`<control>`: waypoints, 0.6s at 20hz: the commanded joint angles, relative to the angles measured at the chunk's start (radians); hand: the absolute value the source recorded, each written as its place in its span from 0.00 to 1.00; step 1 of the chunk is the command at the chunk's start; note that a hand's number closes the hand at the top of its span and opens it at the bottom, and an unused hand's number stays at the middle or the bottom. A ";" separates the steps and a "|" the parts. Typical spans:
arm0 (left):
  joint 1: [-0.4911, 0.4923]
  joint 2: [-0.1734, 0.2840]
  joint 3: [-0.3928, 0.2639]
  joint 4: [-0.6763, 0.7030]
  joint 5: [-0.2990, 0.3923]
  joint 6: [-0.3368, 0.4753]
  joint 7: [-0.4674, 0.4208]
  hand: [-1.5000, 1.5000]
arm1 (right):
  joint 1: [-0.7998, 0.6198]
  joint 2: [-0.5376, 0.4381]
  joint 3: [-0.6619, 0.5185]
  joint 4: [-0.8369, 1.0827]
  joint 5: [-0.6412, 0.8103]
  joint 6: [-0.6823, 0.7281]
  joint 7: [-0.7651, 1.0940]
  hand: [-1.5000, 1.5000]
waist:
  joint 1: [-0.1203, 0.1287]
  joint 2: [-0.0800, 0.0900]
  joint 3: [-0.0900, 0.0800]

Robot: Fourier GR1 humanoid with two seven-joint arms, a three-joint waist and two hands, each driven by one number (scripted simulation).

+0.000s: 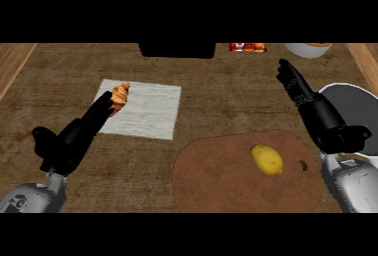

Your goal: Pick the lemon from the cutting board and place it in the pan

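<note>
Brown woven counter (221, 107) fills the view. Near its lower edge a round brown cutting board (221, 175) carries the lemon (266, 159), right of its middle and beside the handle hole. At the right edge lies the dark pan (354, 107), partly hidden by the right hand (317, 112), whose fingers are straight and hold nothing. Left of the board, the left hand (74, 137) is likewise extended and empty, its fingertips over a white cloth (148, 110) bearing a croissant (120, 95). A black box (177, 50), a red packet (247, 47) and a white bowl (306, 49) line the far edge
</note>
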State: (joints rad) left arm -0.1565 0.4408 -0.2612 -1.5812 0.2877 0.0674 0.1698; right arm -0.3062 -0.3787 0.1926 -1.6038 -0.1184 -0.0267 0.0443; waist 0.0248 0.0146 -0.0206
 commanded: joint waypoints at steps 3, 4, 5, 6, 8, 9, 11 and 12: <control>-0.001 -0.067 0.020 0.003 -0.013 0.035 -0.107 0.50 | -0.054 0.013 0.034 0.032 -0.233 0.329 -0.128 1.00 | 0.011 -0.003 0.023; -0.033 -0.069 0.033 -0.003 -0.022 0.048 -0.122 0.50 | -0.078 0.025 0.049 0.022 -0.288 0.397 -0.139 1.00 | 0.021 0.000 0.024; -0.023 -0.090 0.018 -0.031 -0.032 0.058 -0.152 0.50 | -0.086 0.052 0.083 0.019 -0.326 0.452 -0.156 1.00 | 0.052 0.001 0.025; -0.023 -0.104 0.020 -0.026 -0.032 0.067 -0.168 0.50 | -0.100 0.063 0.096 0.005 -0.383 0.519 -0.171 1.00 | 0.063 0.005 0.026; 0.032 -0.176 -0.013 -0.017 -0.059 0.113 -0.224 0.50 | -0.053 -0.151 -0.081 0.221 -0.282 0.568 -0.299 1.00 | 0.000 0.000 0.023; 0.035 -0.182 -0.009 0.008 -0.059 0.112 -0.240 0.50 | -0.034 -0.176 -0.093 0.252 -0.328 0.657 -0.347 0.00 | -0.005 0.003 0.024; 0.058 -0.207 -0.036 0.007 -0.089 0.136 -0.264 0.50 | -0.027 -0.238 -0.096 0.315 -0.334 0.815 -0.430 0.00 | -0.003 0.002 0.024; 0.092 -0.191 -0.051 -0.032 -0.081 0.108 -0.269 0.50 | -0.028 -0.268 -0.115 0.357 -0.311 0.874 -0.500 0.00 | 0.008 0.000 0.025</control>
State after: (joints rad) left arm -0.1143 0.2836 -0.2801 -1.5972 0.2295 0.1643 -0.0412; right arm -0.3516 -0.5437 0.1318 -1.3768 -0.4009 0.6191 -0.2922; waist 0.0337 0.0146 0.0022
